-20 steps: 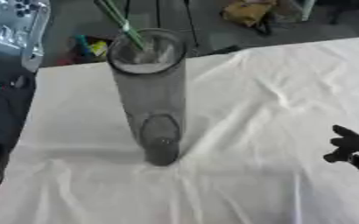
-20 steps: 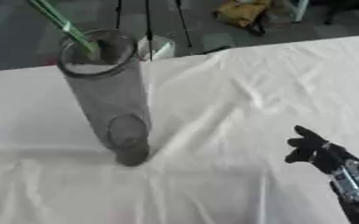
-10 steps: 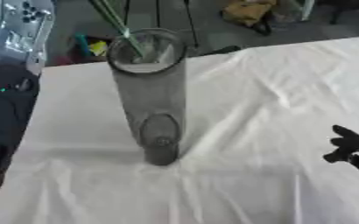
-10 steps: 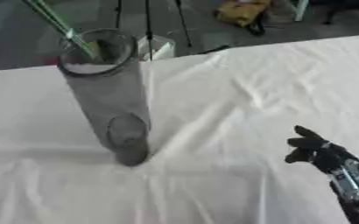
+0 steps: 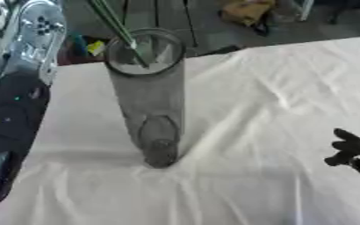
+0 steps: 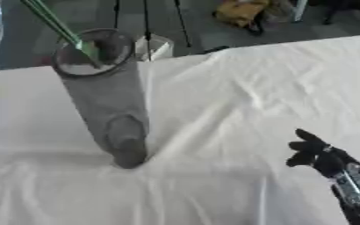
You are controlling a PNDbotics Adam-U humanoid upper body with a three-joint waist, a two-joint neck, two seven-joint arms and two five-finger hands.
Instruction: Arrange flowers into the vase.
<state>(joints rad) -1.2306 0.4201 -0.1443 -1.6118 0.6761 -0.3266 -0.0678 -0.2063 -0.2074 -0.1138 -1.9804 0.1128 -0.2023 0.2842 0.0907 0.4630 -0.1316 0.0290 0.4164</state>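
Upright on the white-clothed table [image 6: 237,79], toward its left side, stands a tall clear vase [image 5: 149,101], its base well back from the near edge and its open mouth tilted toward the camera. Inside the mouth sit the lower ends of thin green flower stems [image 6: 60,26]; their long axis slants up and away toward the far left corner, where they leave the picture, so the blooms are out of view. Nothing else can be made out in the vase. To its right the wrinkled cloth runs bare across the middle and far side, leaving wide room between the vase and the right edge. The right hand [image 6: 314,151] shows near the table's lower right corner, well apart from the vase, fingers spread and relaxed, grasping nothing. At the left edge of the left eye view, a black and silver arm [image 5: 14,88] rises beside the table; the left hand itself does not show, so its state cannot be told.
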